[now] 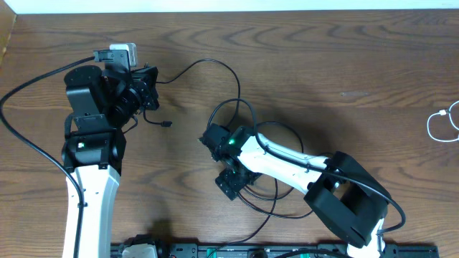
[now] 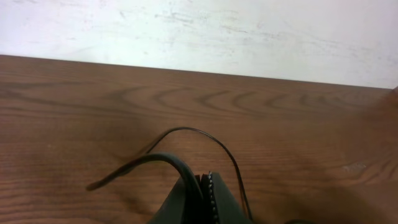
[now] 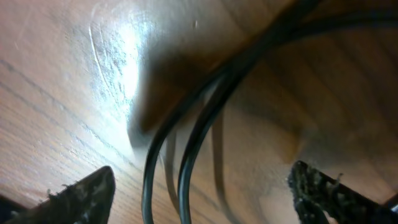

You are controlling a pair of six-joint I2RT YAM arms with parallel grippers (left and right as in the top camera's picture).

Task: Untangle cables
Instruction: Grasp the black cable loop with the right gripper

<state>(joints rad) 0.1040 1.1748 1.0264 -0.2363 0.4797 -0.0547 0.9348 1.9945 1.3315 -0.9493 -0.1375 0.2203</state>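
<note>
**Untangling judged barely begun**

One black cable [image 1: 211,61] is clamped in the closed left gripper [image 2: 207,186] and hangs slack toward the middle of the table [image 1: 344,64]. The other black cables [image 1: 240,102] are seen looped and crossed mid-table. Two strands are straddled by the right gripper [image 3: 202,186], jaws spread. A white cord [image 1: 442,125] is noted far right, well apart.
</note>
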